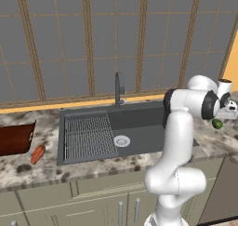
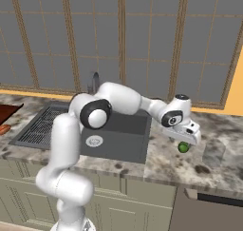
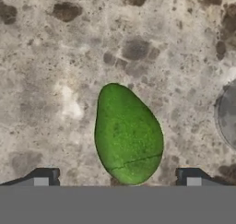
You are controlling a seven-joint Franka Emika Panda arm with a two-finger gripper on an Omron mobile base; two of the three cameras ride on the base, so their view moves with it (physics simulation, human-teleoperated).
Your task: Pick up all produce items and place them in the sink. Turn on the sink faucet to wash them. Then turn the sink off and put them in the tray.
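Observation:
A green, pear-shaped produce item (image 3: 128, 134) lies on the speckled counter right of the sink (image 1: 144, 122). My gripper (image 3: 117, 177) hangs straight over it, open, one finger tip on either side of its wide end and not touching it. From the base the same green piece (image 1: 217, 123) (image 2: 183, 147) shows just under the hand (image 2: 185, 135). The orange-red carrot-like piece (image 1: 37, 154) (image 2: 4, 129) lies on the counter left of the sink, next to the reddish-brown tray (image 1: 16, 137) (image 2: 7, 112). The dark faucet (image 1: 119, 89) stands behind the basin.
A ridged wire rack (image 1: 88, 136) covers the sink's left half, with a white drain (image 1: 122, 140) beside it. A round grey object (image 3: 228, 114) sits on the counter close to the green piece. A large window runs behind the counter.

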